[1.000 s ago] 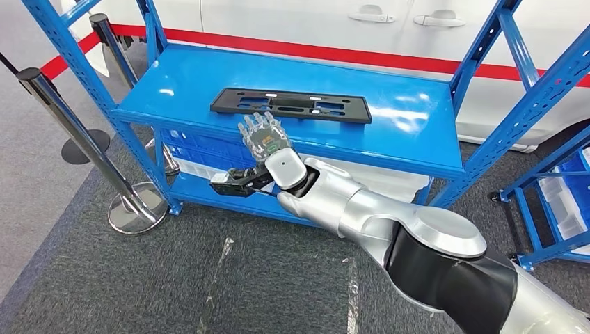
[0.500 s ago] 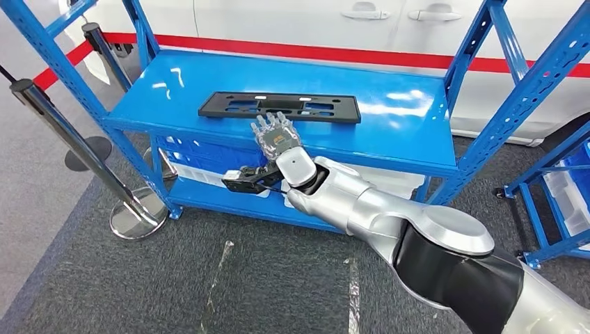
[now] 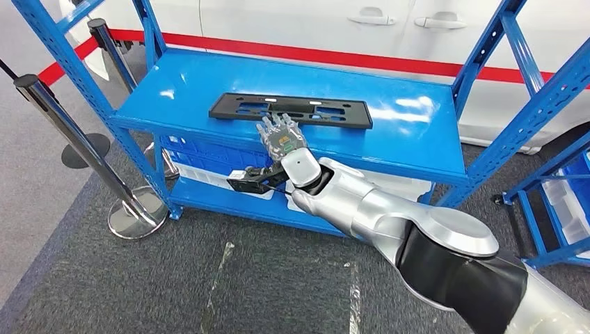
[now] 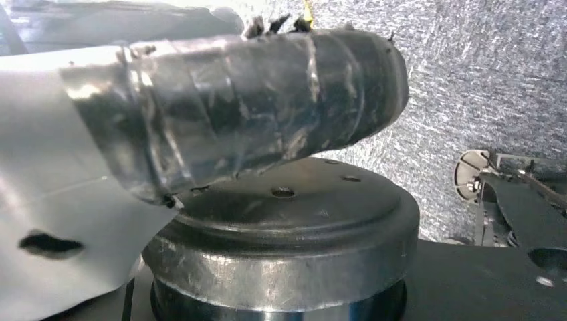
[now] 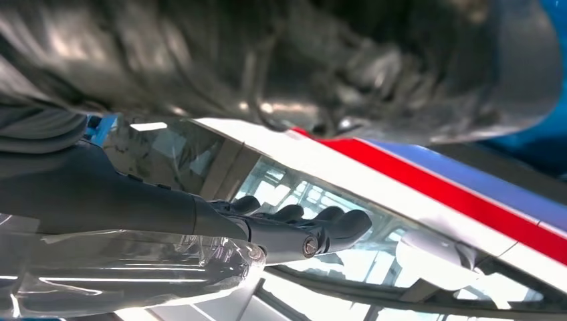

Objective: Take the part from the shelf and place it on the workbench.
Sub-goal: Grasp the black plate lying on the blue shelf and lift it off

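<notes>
A white car (image 3: 292,28) behind a red barrier belt runs across the top of the head view; its roof and wheels are cut off by the frame edge. In front of it stands a big blue shelf (image 3: 417,132), filling the middle of the frame, with its posts cut off at the top corners. A second blue rack (image 3: 556,209) peeks in at the right edge, mostly out of frame. The silver right arm (image 3: 389,223) reaches up from the lower right. Two shiny metal posts (image 3: 69,132) stand on the grey carpet at the left.

The black flat part (image 3: 291,110) lies on the top board of the shelf, in the upper middle of the frame. The right hand (image 3: 281,138) is just below it, over the front edge of the board, with its fingers spread out and pointing at the part. It holds nothing. The fingertips hide a bit of the part's near edge, so I cannot tell if they touch it. Below the hand, white bins on the lower board are partly hidden by the arm.

The left hand is out of the head view.
</notes>
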{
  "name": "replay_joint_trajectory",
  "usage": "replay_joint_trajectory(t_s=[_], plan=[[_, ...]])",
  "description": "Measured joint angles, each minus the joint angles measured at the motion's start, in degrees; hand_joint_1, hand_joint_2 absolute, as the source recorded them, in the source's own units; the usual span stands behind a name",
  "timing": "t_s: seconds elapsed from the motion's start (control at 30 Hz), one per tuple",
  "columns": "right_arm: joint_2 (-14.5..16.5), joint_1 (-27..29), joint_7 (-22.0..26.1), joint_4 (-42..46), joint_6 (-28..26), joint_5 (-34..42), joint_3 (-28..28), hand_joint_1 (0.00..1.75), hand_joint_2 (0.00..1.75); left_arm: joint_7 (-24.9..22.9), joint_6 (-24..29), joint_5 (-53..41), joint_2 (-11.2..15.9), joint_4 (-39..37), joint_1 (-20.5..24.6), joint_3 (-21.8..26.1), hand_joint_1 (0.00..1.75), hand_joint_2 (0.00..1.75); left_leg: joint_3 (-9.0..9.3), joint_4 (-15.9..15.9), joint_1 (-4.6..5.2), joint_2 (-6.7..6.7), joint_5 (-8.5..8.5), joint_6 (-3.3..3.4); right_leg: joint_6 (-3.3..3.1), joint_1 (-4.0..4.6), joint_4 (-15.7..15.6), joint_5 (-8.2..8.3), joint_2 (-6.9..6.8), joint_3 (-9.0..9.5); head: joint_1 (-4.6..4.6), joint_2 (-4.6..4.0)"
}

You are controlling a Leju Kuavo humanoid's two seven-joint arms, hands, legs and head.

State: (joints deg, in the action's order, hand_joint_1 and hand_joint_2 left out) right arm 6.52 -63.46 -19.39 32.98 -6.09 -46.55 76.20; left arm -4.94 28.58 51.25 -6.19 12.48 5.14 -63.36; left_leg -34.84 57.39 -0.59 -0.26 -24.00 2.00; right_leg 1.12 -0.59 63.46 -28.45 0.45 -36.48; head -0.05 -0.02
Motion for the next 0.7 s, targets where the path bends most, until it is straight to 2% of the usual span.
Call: replay_joint_trajectory(t_s=[0.07,0.1,0.13,0.17,0.23,0.27,0.3,0.37,0.43,0.47,0.53,0.6,0.63,0.67,0.7], plan=[[-0.42,0.3,-0.36,0.01,-0.78,0.07,-0.05,0.0,0.0,0.0,-0.01,0.0,-0.01,0.0,0.01,0.0,0.0,0.0,0.08,-0.01,0.05,-0.01,-0.12,0.42,0.22,0.01,7.53,-2.89,-0.02,-3.99,0.07,0.0],[-0.67,0.55,-0.51,0.01,-1.22,0.09,-0.06,0.0,0.0,0.0,-0.03,0.0,-0.01,0.0,0.0,0.0,0.0,0.0,0.09,0.05,0.07,-0.04,-0.22,0.5,0.34,-0.03,10.2,-3.36,-0.04,-5.64,0.08,0.0],[-0.88,0.76,-0.55,0.01,-1.55,0.1,-0.07,0.0,0.0,0.0,-0.07,0.0,0.0,0.0,-0.01,0.0,0.0,0.0,0.13,0.12,0.06,-0.09,-0.33,0.53,0.42,-0.11,10.85,-2.76,-0.06,-6.35,0.1,0.0],[-1.09,0.88,-0.5,0.01,-1.73,0.15,-0.08,0.0,0.0,0.0,-0.1,0.0,0.01,0.0,-0.01,0.0,0.0,0.0,0.2,0.26,0.05,-0.16,-0.49,0.47,0.47,-0.21,9.37,-1.19,-0.1,-6.0,0.1,0.0],[-1.6,0.91,0.02,0.01,-1.8,0.5,-0.22,0.0,0.0,0.0,-0.14,0.0,0.01,0.0,-0.03,0.0,0.0,0.0,0.29,0.8,0.07,-0.33,-1.02,0.08,0.42,-0.41,2.22,2.73,-0.18,-3.02,0.12,0.0],[-1.86,0.9,0.36,0.04,-1.78,0.72,-0.34,0.0,0.0,0.0,-0.14,0.0,0.01,0.0,-0.03,0.0,0.0,0.0,0.21,1.23,0.16,-0.4,-1.35,-0.24,0.26,-0.39,-0.99,3.9,-0.16,-1.54,0.11,0.0],[-2.09,0.93,0.64,0.12,-1.8,0.9,-0.46,0.0,0.0,0.0,-0.14,0.01,0.01,0.0,-0.03,0.0,0.0,0.0,0.1,1.53,0.26,-0.44,-1.6,-0.56,0.05,-0.32,-3.05,4.41,-0.14,-0.57,0.12,0.0],[-2.6,1.07,0.71,0.26,-1.91,1.0,-0.72,0.0,0.0,-0.01,-0.15,0.11,0.01,0.0,-0.02,-0.01,0.0,0.0,-0.01,1.7,0.35,-0.46,-1.79,-1.14,-0.58,-0.04,-3.93,4.27,-0.01,-0.14,0.14,0.0],[-3.17,1.13,0.38,0.4,-1.82,1.04,-1.05,0.0,0.0,-0.01,-0.16,0.24,0.01,0.0,-0.03,-0.02,0.0,0.0,-0.1,1.99,0.18,-0.37,-2.23,-1.69,-1.27,-0.18,-4.17,4.33,0.05,0.12,0.15,0.0],[-3.36,1.09,0.17,0.49,-1.61,1.1,-1.22,0.0,0.0,-0.02,-0.16,0.28,0.01,0.0,-0.04,-0.02,0.0,0.0,-0.53,3.18,0.11,-0.28,-3.0,-2.0,-1.6,-0.32,-4.34,4.34,0.06,0.36,0.07,0.0],[-3.56,1.04,-0.12,0.62,-1.02,1.28,-1.39,0.0,0.0,-0.03,-0.16,0.36,0.01,0.0,-0.05,-0.03,0.0,0.0,-2.99,8.68,-0.02,-0.11,-5.68,-2.55,-2.11,-0.45,-4.52,4.18,0.07,0.84,-0.1,0.0],[-3.75,1.13,-0.21,0.68,-0.4,1.5,-1.41,0.0,0.0,-0.02,-0.16,0.38,0.01,0.0,-0.02,-0.05,0.0,0.0,-6.62,15.25,-0.12,-0.09,-7.93,-2.83,-2.39,-0.38,-4.48,3.97,0.06,1.06,-0.14,0.0],[-3.87,1.2,-0.23,0.74,-0.09,1.62,-1.42,0.0,0.0,-0.02,-0.17,0.39,0.01,0.0,-0.03,-0.06,0.0,0.0,-7.68,16.65,-0.13,-0.08,-7.81,-2.84,-2.43,-0.33,-4.46,3.86,0.07,1.14,-0.14,0.0],[-4.02,1.25,-0.25,0.82,0.17,1.72,-1.43,0.0,0.0,-0.02,-0.18,0.4,0.01,0.0,-0.05,-0.07,0.0,0.0,-7.74,16.02,-0.12,-0.08,-6.65,-2.74,-2.42,-0.28,-4.44,3.75,0.09,1.27,-0.14,0.0],[-4.14,1.25,-0.25,0.92,0.42,1.78,-1.45,0.0,0.0,-0.02,-0.19,0.42,0.01,0.0,-0.07,-0.07,0.0,0.0,-6.68,13.3,-0.09,-0.08,-4.6,-2.52,-2.35,-0.24,-4.43,3.6,0.13,1.49,-0.15,0.0]])
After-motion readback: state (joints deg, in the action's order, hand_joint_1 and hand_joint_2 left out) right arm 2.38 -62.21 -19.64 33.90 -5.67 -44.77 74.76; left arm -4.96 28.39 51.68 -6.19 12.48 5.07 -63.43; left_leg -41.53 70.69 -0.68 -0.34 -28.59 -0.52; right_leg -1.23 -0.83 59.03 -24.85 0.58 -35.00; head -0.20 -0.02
